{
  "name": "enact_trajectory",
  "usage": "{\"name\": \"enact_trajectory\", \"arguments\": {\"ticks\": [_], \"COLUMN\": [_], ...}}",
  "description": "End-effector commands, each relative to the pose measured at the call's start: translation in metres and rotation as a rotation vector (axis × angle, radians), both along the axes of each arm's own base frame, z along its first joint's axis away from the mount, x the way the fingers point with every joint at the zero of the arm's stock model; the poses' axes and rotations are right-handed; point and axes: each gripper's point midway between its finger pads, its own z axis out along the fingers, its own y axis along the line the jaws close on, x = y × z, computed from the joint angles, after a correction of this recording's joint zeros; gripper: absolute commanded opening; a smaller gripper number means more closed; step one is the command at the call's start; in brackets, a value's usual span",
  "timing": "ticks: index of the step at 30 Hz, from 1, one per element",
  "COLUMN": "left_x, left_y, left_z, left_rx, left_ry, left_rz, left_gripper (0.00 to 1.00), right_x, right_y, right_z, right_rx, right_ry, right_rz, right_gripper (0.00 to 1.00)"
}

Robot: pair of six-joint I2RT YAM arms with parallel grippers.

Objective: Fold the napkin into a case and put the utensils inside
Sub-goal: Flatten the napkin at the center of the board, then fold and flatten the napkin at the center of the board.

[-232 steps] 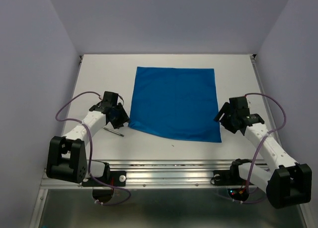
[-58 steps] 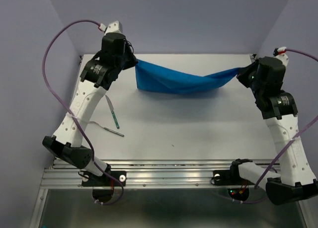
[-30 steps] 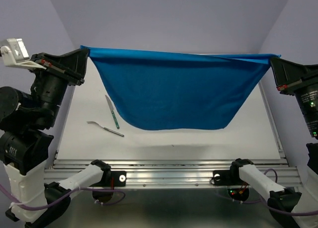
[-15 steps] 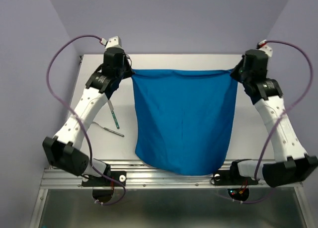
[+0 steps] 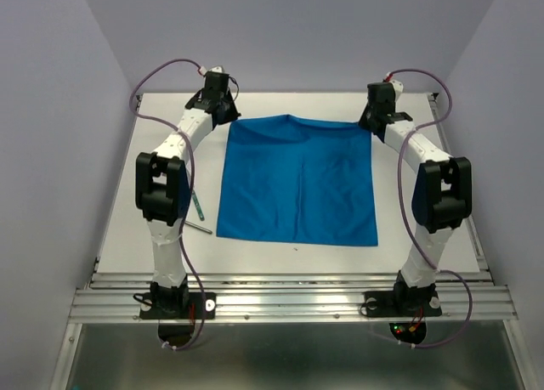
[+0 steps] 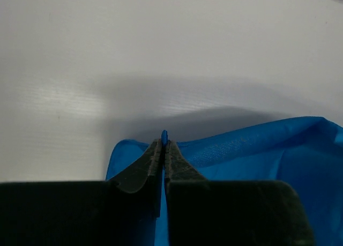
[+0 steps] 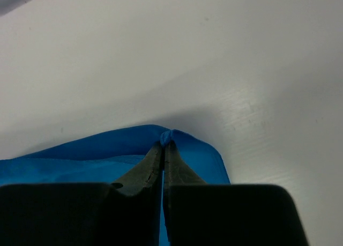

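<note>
1. Lilac walls (image 5: 51,67) and white table (image 5: 425,220) are the same bench as before, but the napkin's pose has changed.
2. Half a second ago the napkin (image 5: 297,186) hung from both grippers and spilled past the near rail. Now its near part lies on the table, its far edge held up, in the centre of the top view, with a crease down its middle.
3. Both arms have swung out to the upper part of the frame. The left gripper (image 6: 163,144) is clamped on the napkin's upper-left corner and the right gripper (image 7: 163,145) on its upper-right. Both corners are held up above the table.
4. Utensils (image 5: 198,206) lie at left centre, just beside the napkin and partly behind the left arm.
5. My read: the lay-out is done and no fold is made yet, so I'd keep hold of the corners and bring them toward the near edge to fold.
</note>
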Motion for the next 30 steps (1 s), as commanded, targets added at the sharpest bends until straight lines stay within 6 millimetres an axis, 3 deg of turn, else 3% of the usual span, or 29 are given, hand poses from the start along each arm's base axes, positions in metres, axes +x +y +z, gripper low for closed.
{"name": "enact_trajectory", "arguments": {"ticks": [1, 2, 3, 5, 7, 12, 13, 15, 16, 17, 18, 19, 20, 24, 25, 28, 29, 30], "left_x": [0.044, 0.055, 0.060, 0.070, 0.073, 0.062, 0.057, 0.045, 0.039, 0.028, 0.022, 0.015, 0.005, -0.029, -0.043, -0.063, -0.074, -0.081], "left_y": [0.003, 0.000, -0.002, -0.006, -0.008, -0.005, -0.005, -0.003, -0.002, -0.001, -0.001, 0.002, 0.003, 0.011, 0.013, 0.019, 0.021, 0.022], "left_z": [0.032, 0.049, 0.035, 0.049, 0.049, 0.043, 0.053, 0.042, 0.059, 0.045, 0.045, 0.059, 0.047, 0.037, 0.031, 0.030, 0.014, 0.017], "left_rx": [-0.027, -0.039, -0.043, -0.057, -0.057, -0.043, -0.046, -0.047, -0.052, -0.051, -0.054, -0.060, -0.057, -0.054, -0.057, -0.053, -0.050, -0.059], "left_ry": [-0.101, -0.140, -0.110, -0.144, -0.147, -0.122, -0.135, -0.109, -0.140, -0.105, -0.099, -0.123, -0.090, -0.049, -0.036, -0.030, 0.003, -0.006], "left_rz": [-0.034, -0.048, -0.062, -0.081, -0.097, -0.117, -0.121, -0.127, -0.128, -0.126, -0.127, -0.126, -0.125, -0.114, -0.114, -0.108, -0.105, -0.103], "left_gripper": [0.00, 0.00, 0.00, 0.00, 0.00, 0.00, 0.00, 0.00, 0.00, 0.00, 0.00, 0.00, 0.00, 0.00, 0.00, 0.00, 0.00, 0.00], "right_x": [0.061, 0.066, 0.075, 0.083, 0.087, 0.073, 0.067, 0.048, 0.038, 0.028, 0.013, 0.001, -0.011, -0.062, -0.082, -0.112, -0.130, -0.139], "right_y": [-0.004, -0.001, -0.003, -0.005, -0.006, -0.009, -0.008, -0.013, -0.013, -0.013, -0.014, -0.013, -0.013, -0.013, -0.011, -0.008, -0.004, -0.001], "right_z": [0.050, 0.050, 0.060, 0.053, 0.056, 0.052, 0.052, 0.037, 0.049, 0.046, 0.031, 0.044, 0.040, 0.033, 0.028, 0.019, 0.011, 0.007], "right_rx": [0.028, 0.033, 0.044, 0.055, 0.073, 0.115, 0.121, 0.136, 0.142, 0.143, 0.145, 0.156, 0.161, 0.184, 0.196, 0.223, 0.254, 0.272], "right_ry": [-0.208, -0.212, -0.238, -0.228, -0.233, -0.209, -0.200, -0.147, -0.160, -0.137, -0.093, -0.107, -0.080, -0.032, -0.015, 0.009, 0.026, 0.033], "right_rz": [0.013, 0.020, 0.026, 0.032, 0.037, 0.052, 0.053, 0.043, 0.043, 0.040, 0.034, 0.043, 0.041, 0.033, 0.043, 0.044, 0.050, 0.057], "right_gripper": [0.01, 0.01, 0.01, 0.01, 0.01, 0.01, 0.01, 0.01, 0.01, 0.01, 0.01, 0.01, 0.01, 0.01, 0.01, 0.01, 0.01, 0.01]}}
